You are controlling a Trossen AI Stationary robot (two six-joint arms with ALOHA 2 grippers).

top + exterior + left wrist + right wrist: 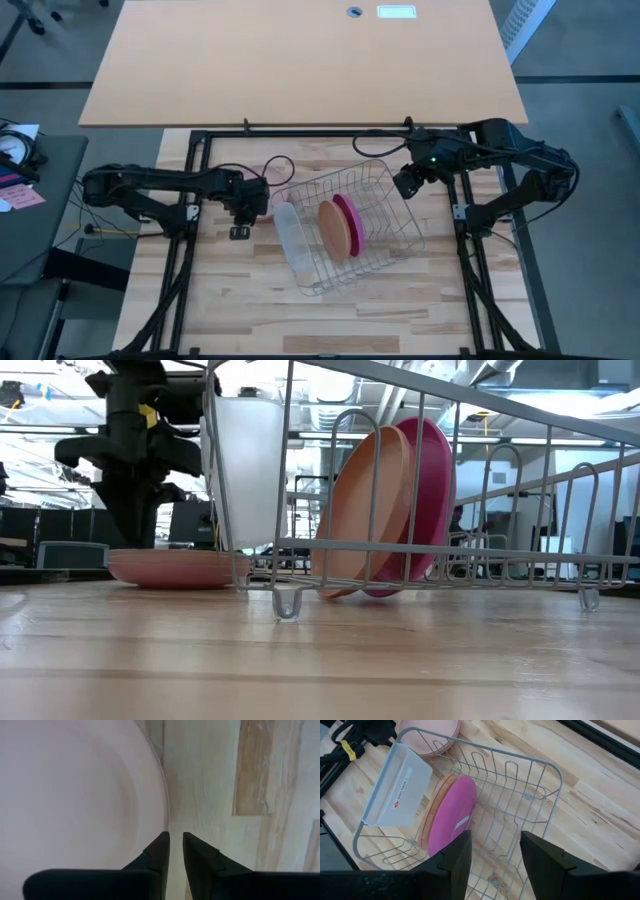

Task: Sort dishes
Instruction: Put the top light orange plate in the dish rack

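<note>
Racked, upright: orange plate [329, 229], magenta plate [347, 224]. Remaining: pink plates [170, 567], flat on worktop [250, 310] at rack's [385, 180] ten o'clock. My left fingers [173, 851], nearly closed, hang beside top plate's rim; nothing gripped. My right fingers [493, 850], half-open, empty, above rack's two o'clock corner.

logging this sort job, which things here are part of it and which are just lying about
Part of the job:
- orange plate, upright in the rack
- magenta plate, upright beside it
- pink plates, stacked on the table by the left hand
- wire rack

Just lying about:
- white tray, standing in the rack
- right hand, open over the rack
</note>
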